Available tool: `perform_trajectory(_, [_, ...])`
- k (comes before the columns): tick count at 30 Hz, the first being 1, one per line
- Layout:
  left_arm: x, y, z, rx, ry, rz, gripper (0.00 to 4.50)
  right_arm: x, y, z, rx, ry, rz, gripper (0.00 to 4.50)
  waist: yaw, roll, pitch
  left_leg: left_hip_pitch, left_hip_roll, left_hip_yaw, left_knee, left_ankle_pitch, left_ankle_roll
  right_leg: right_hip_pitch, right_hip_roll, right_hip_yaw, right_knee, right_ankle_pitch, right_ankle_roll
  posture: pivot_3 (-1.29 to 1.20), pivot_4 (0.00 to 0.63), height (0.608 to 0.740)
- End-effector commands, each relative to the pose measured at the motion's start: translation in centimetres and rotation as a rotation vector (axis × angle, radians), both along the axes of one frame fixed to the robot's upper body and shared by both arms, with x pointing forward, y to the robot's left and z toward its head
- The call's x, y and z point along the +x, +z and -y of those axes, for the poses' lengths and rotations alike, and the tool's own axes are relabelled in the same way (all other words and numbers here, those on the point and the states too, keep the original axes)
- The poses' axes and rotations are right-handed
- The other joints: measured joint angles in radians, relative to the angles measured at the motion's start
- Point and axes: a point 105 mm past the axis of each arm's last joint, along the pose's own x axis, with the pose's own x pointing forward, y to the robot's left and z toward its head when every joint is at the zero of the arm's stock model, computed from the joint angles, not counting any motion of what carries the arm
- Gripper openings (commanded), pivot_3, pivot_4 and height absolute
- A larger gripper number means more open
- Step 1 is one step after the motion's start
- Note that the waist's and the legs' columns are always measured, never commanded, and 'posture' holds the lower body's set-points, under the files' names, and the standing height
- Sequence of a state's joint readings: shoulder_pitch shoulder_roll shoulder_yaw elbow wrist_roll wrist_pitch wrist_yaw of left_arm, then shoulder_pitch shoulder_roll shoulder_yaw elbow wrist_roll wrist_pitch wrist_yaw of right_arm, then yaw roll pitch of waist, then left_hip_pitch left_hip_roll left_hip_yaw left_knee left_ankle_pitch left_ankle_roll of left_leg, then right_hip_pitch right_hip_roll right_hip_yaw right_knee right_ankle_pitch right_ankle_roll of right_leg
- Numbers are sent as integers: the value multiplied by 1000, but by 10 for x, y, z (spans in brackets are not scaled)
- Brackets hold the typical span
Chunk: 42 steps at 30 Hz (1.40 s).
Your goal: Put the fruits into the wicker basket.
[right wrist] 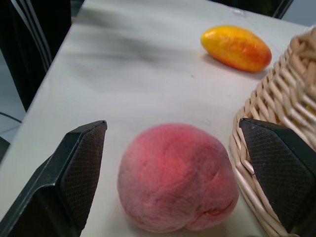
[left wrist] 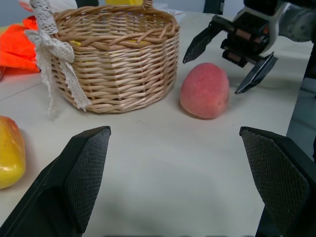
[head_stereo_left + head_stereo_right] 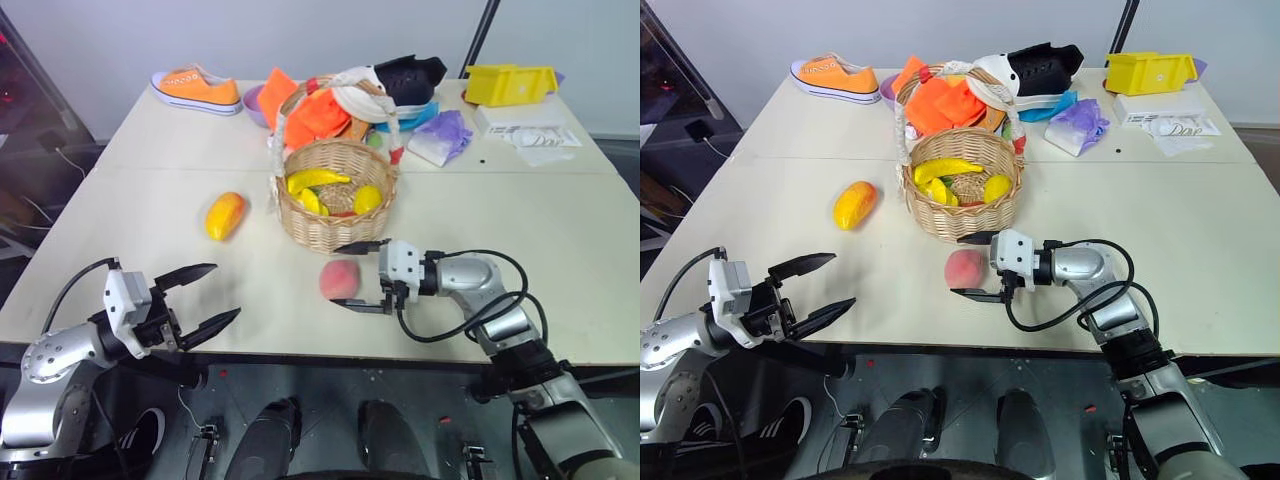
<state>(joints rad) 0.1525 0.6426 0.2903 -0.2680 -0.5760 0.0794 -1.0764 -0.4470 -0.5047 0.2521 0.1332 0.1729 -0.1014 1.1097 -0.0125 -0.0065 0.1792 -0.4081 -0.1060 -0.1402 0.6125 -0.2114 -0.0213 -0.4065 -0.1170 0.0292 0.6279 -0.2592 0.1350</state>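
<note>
A pinkish-red peach (image 3: pixel 339 279) lies on the table just in front of the wicker basket (image 3: pixel 335 222). My right gripper (image 3: pixel 358 276) is open and points left at the peach, one finger on either side of its right edge, without squeezing it. A yellow-orange mango (image 3: pixel 225 215) rests to the left of the basket. Over the table's front left edge hovers my left gripper (image 3: pixel 198 298), open and empty, facing the peach. Inside the basket lie a banana (image 3: pixel 315 180) and a lemon (image 3: pixel 367 198).
Orange cloth (image 3: pixel 315 115), an orange sneaker (image 3: pixel 196 90), a black shoe (image 3: pixel 410 76), a purple bag (image 3: pixel 442 135), a yellow bin (image 3: pixel 510 84) and papers (image 3: pixel 535 135) crowd the far side of the table. The basket wall stands close beside my right gripper.
</note>
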Motion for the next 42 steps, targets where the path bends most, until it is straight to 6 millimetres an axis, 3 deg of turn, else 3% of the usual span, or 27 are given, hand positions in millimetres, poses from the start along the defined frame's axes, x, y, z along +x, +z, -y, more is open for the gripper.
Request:
perform_trajectory(1, [-1, 6, 4, -12, -13, 27, 4500, 5, 0, -6, 19, -21, -19, 4482, 0, 0, 0, 0, 0, 0, 0, 0, 0, 0, 0, 0, 0, 0, 0, 0, 150, 740])
perform_trajectory(5, [3, 8, 4, -53, 16, 32, 4500, 16, 1, -7, 50, -81, -64, 4482, -1, 0, 0, 0, 0, 0, 0, 0, 0, 0, 0, 0, 1, 0, 0, 0, 150, 740])
perform_trajectory(19, [-2, 3, 5, -24, -8, 9, 4500, 12, 3, -10, 61, -61, -121, 4482, -1, 0, 0, 0, 0, 0, 0, 0, 0, -1, 0, 0, 1, 0, 0, 0, 150, 740])
perform_trajectory(22, [-2, 2, 6, -27, -4, 12, 4500, 13, 4, -11, 61, -64, -114, 3705, -1, 0, 0, 0, 0, 0, 0, 0, 0, -1, 0, 0, 1, 0, 0, 0, 150, 740])
perform_trajectory(24, [-1, 2, 6, -29, 0, 15, 4500, 13, 4, -11, 54, -66, -109, 2856, 0, 0, 0, 0, 0, 0, 0, 0, 0, -1, 0, 0, 1, 0, 0, 0, 150, 740])
perform_trajectory(25, [-1, 3, 6, -30, 1, 18, 4500, 11, 5, -10, 56, -62, -108, 2652, 0, 0, 0, 0, 0, 0, 0, 0, 0, -1, 0, 0, 1, 0, 0, 0, 150, 740])
perform_trajectory(29, [0, 4, 5, -34, 7, 26, 4500, 6, 11, -5, 70, -62, -108, 2652, 0, 0, 0, 0, 0, 0, 0, 0, 0, -1, 0, 0, 1, 0, 0, 0, 150, 740])
perform_trajectory(32, [3, 6, 4, -45, 30, 43, 4500, 0, 25, 3, 93, -62, -105, 2652, 2, 0, 0, 0, 0, 0, 0, 0, 0, -1, 0, 0, 1, 0, 0, 0, 150, 740])
perform_trajectory(37, [14, 21, -3, -114, 120, 97, 4500, -7, 78, 10, 236, -81, -80, 2652, 2, 0, 0, 0, 0, -1, 0, 0, 0, 0, -1, 0, 1, 0, 0, 0, 150, 740])
perform_trajectory(40, [26, 31, -10, -164, 205, 121, 4500, 4, 127, 4, 368, -109, 24, 2652, -5, 0, 0, 0, 0, 0, 0, 0, 0, -1, -1, 1, 1, 0, 0, 0, 150, 740])
perform_trajectory(42, [31, 35, -12, -174, 231, 147, 4500, 14, 142, 1, 396, -135, 77, 2652, -4, 0, 0, 0, 0, 0, 0, 0, 0, -1, 0, 1, 1, 0, 0, 0, 150, 740])
